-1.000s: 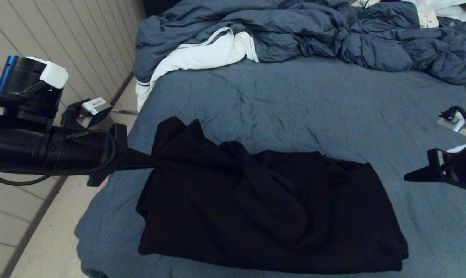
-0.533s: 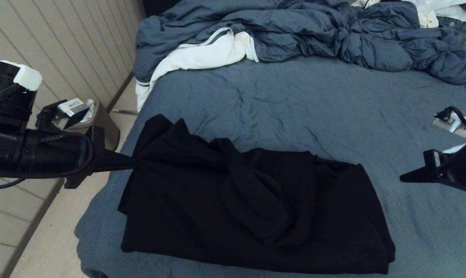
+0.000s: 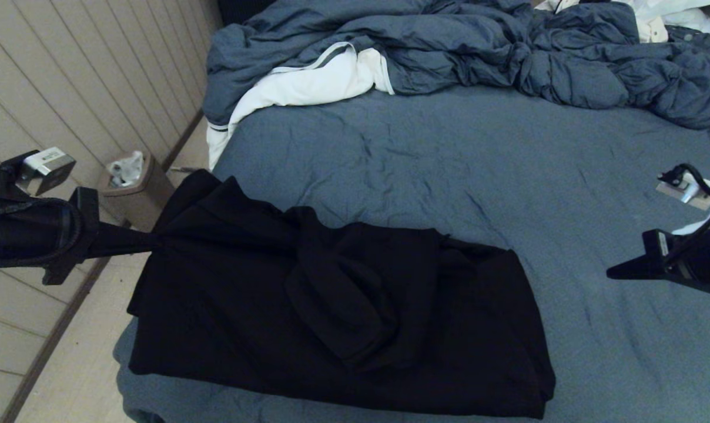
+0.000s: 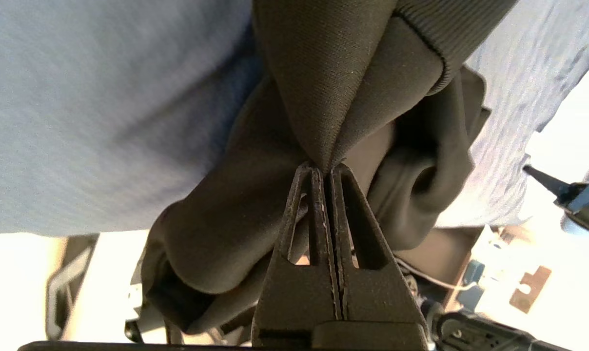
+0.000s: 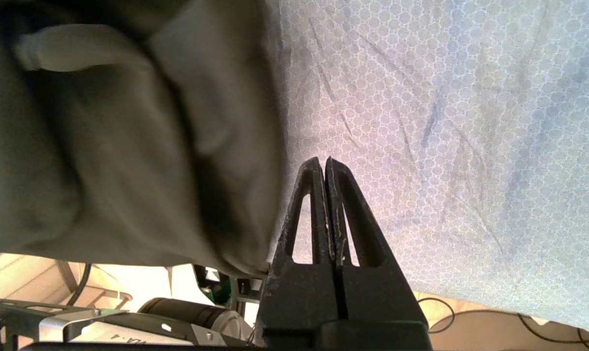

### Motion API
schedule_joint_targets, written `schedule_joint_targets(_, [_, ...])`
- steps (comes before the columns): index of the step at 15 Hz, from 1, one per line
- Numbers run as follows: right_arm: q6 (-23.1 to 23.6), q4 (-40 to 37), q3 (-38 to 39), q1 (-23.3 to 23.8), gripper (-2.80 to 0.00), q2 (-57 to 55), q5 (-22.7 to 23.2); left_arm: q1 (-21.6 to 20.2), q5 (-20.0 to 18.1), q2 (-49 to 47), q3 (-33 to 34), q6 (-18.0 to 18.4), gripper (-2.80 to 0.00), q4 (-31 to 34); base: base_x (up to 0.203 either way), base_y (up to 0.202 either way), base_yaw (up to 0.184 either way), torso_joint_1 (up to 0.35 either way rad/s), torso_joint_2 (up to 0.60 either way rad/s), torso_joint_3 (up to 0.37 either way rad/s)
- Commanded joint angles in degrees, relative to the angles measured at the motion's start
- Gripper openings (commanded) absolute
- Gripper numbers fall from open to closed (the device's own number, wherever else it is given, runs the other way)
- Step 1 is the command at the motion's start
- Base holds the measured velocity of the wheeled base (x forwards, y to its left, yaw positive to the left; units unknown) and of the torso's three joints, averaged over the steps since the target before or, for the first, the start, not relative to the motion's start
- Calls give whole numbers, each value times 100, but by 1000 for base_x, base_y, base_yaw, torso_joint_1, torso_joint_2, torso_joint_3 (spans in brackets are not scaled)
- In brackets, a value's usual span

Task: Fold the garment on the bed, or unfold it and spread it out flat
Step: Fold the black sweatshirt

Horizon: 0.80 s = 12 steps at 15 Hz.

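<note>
The black garment lies bunched across the near part of the bed, its left edge hanging past the bed's left side. My left gripper is shut on a pinch of its left edge and holds that fabric taut off the bed's left side; the wrist view shows the garment clamped between the closed tips of the left gripper. My right gripper hovers shut and empty over the sheet to the right of the garment; in its own view the right gripper stands beside the garment, not touching it.
A crumpled blue-grey duvet and a white cloth with grey stripes lie at the bed's far end. A small brown bin stands on the floor left of the bed, by the panelled wall.
My left gripper has pulled leftward, past the bed's edge, dragging the whole garment left across the sheet. The right gripper has barely moved.
</note>
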<state>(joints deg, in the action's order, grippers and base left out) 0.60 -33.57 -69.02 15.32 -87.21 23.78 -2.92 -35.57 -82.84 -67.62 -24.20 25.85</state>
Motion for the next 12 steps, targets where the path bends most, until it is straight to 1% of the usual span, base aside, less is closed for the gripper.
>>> schedule_joint_targets(1, [2, -18, 12, -3, -280, -6, 21, -183, -97, 22, -50, 28, -280, 43, 0, 0, 0, 0, 0, 0])
schedule_joint_targets(3, [2, -18, 12, -3, -280, 2, 21, -105, -146, 99, -261, 9, -280, 192, 0, 0, 0, 0, 0, 0])
schedule_joint_targets(5, [2, -18, 3, -3, -280, 20, 21, 389, -199, 116, -695, -121, -280, 487, 0, 0, 0, 0, 0, 0])
schedule_joint_targets(7, [2, -18, 3, 0, -280, 39, 12, 1056, -160, 88, -1040, -441, -280, 673, 0, 0, 0, 0, 0, 0])
schedule_joint_targets(8, [2, -18, 3, 6, -280, 42, 12, 1433, -72, 47, -1152, -589, -280, 699, 0, 0, 0, 0, 0, 0])
schedule_joint_targets(9, [2, -18, -6, 2, -280, 46, 12, 1813, 104, -43, -1261, -698, -280, 708, 0, 0, 0, 0, 0, 0])
schedule_joint_targets(11, [2, -18, 3, -3, -280, 46, 21, 2532, 545, -339, -1533, -965, -280, 703, 0, 0, 0, 0, 0, 0])
schedule_joint_targets(12, [2, -18, 12, -3, -280, 46, 21, 2875, 733, -530, -1780, -1136, -280, 694, 0, 0, 0, 0, 0, 0])
